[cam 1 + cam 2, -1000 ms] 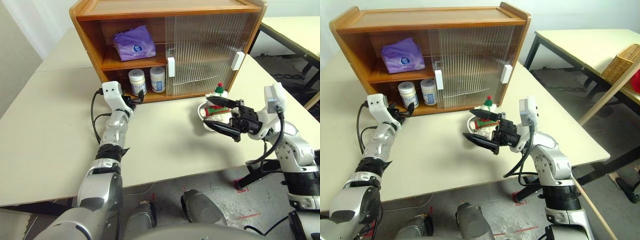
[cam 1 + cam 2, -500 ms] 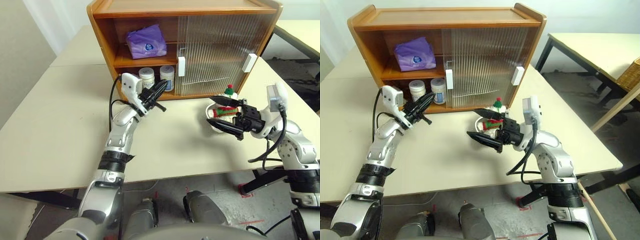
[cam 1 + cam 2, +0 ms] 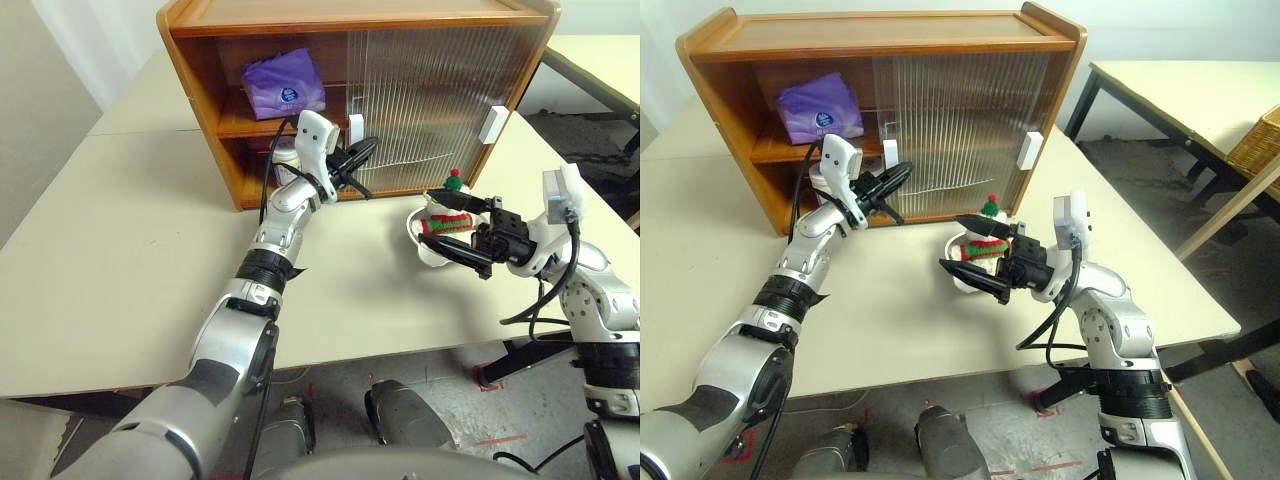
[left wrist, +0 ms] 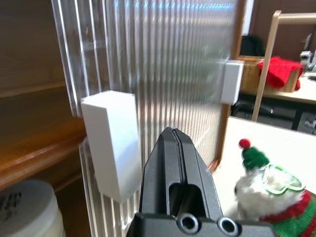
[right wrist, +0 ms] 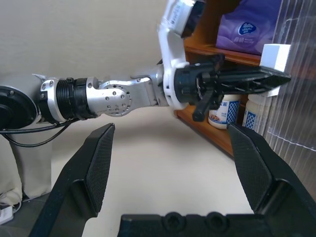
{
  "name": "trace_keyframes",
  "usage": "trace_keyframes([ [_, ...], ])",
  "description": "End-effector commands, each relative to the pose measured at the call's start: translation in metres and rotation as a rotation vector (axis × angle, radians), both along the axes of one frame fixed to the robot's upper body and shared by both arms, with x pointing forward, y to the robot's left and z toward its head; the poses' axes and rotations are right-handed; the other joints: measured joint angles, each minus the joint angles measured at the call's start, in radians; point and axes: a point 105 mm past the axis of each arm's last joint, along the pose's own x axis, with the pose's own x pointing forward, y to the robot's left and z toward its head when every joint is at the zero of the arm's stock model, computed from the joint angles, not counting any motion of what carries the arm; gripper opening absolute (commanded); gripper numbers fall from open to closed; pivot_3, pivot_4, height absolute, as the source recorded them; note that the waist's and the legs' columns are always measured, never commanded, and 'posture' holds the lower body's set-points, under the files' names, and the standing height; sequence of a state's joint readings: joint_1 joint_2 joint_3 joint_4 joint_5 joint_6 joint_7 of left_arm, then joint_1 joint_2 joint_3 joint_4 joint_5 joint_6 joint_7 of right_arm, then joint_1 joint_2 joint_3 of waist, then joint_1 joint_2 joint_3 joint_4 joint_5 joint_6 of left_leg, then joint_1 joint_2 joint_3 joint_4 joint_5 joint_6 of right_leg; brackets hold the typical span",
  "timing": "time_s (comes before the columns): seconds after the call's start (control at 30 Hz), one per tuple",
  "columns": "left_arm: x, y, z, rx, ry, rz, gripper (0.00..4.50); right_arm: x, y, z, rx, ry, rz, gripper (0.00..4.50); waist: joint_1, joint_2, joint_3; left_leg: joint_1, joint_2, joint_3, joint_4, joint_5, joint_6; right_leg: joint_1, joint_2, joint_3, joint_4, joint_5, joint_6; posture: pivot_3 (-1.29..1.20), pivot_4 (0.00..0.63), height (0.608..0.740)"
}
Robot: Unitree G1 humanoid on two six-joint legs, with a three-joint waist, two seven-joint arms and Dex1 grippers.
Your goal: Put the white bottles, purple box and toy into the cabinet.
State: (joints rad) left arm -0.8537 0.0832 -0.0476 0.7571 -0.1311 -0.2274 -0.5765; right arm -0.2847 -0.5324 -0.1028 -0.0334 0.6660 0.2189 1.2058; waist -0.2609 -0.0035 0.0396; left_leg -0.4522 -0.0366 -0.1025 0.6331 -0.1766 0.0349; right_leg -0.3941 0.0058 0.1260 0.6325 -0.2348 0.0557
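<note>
The left gripper, now closed and empty, is being swung from the white bottles on the cabinet lower shelf toward the handle. The purple box is being stored above. The toy is being left on the table beside the wide-open right gripper; it is judged outstanding.

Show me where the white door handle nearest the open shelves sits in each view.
Left eye view: handle upper centre, on the ribbed door's edge.
Right eye view: handle upper left of centre.
Left wrist view: handle is the big white block beside the tool's tip.
Right wrist view: handle below the purple box.
Shared landmark: the shut left tool, tip next to the handle.
</note>
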Motion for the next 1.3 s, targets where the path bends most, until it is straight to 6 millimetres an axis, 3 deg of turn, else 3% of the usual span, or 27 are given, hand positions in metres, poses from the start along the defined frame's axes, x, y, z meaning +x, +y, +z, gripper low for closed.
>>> trace_keyframes([
  [0.03,0.008,-0.001,0.003,0.062,-0.032,0.069,0.03,-0.002,0.000,0.001,-0.012,-0.015,-0.005,4.50,-0.003,0.000,0.000,0.000,0.000,0.000,0.001,0.000,0.000,0.000,0.000,0.000,0.000,0.000,0.001,-0.37,0.054,0.740],
  [0.4,0.027,0.024,0.009,0.090,-0.034,0.292,0.03,-0.002,0.001,0.001,-0.015,-0.015,0.002,4.50,-0.039,0.000,0.000,0.002,-0.006,0.000,0.002,-0.003,-0.006,0.002,0.000,-0.001,0.000,0.002,0.006,-0.36,0.055,0.740],
  [0.67,0.023,0.038,0.013,0.090,-0.069,0.354,0.03,0.000,0.001,0.001,-0.017,-0.017,0.003,4.50,-0.062,0.000,0.001,0.002,-0.011,0.000,0.002,0.000,-0.007,0.002,-0.001,0.002,0.000,0.003,0.008,-0.35,0.053,0.740],
  [1.3,0.019,0.079,0.011,0.109,-0.063,0.462,0.03,0.001,0.000,0.000,-0.019,-0.011,0.014,4.50,-0.063,0.000,0.001,0.003,-0.010,0.000,0.001,0.000,-0.008,0.002,-0.001,0.002,0.000,0.004,0.006,-0.33,0.050,0.740],
])
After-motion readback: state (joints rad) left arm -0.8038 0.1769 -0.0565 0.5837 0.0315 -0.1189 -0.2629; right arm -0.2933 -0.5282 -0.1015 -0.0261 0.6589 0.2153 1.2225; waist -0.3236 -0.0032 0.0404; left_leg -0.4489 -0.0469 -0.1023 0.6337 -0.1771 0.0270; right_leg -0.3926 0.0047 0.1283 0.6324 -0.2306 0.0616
